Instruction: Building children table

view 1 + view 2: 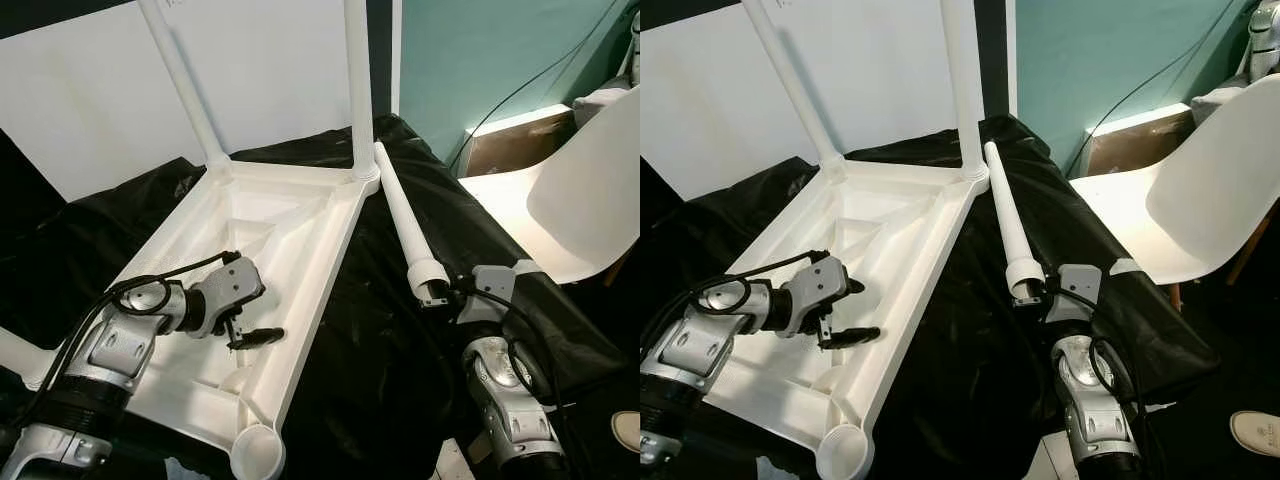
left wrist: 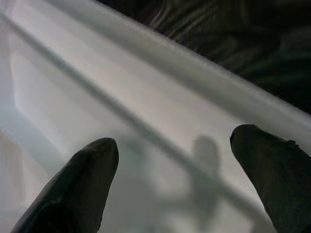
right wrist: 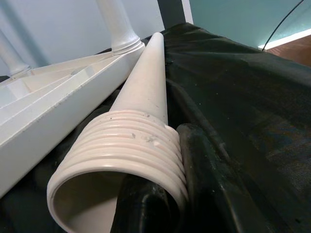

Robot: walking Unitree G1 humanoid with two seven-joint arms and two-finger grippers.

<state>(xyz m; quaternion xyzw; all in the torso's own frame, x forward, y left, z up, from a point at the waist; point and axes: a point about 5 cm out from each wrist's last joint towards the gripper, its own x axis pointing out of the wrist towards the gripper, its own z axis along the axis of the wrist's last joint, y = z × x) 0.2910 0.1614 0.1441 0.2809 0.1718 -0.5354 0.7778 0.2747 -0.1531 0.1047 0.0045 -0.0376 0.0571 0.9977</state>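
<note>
— White plastic everywhere: upturned tabletop [image 1: 300, 215] on a black sheet [image 1: 390, 340], underside up. How far along?

— More than halfway, by the look of it. Two legs [image 1: 358, 90] already standing in the far corner sockets. Near corner socket [image 1: 257, 452] still empty. Fourth corner partly cut off at the frame edge, but with a leg already in it.

— And the loose leg [image 1: 405, 225]?

— Lying on the sheet just beside the tabletop's right rim, tapered tip near the far corner, threaded collar right at the right gripper [image 1: 448, 292].

— Clamped?

— Seemingly, yes. One black finger [image 3: 146, 208] poking into the hollow threaded end, the other [image 3: 204, 165] pressed along the outside of the collar, pinching the wall between them.

— Left gripper [image 1: 245, 320]?

— Spread apart, holding nothing. Hovering over the ribbed underside, just inside the right rim, with the empty socket a little nearer the robot than the fingertips. Both fingers [image 2: 82, 179] well separated in the wrist view, white rim running beyond them.

— Left to do?

— Probably lifting the leg, swinging the collar over to the empty socket and screwing it in. Then flipping the table upright.
</note>
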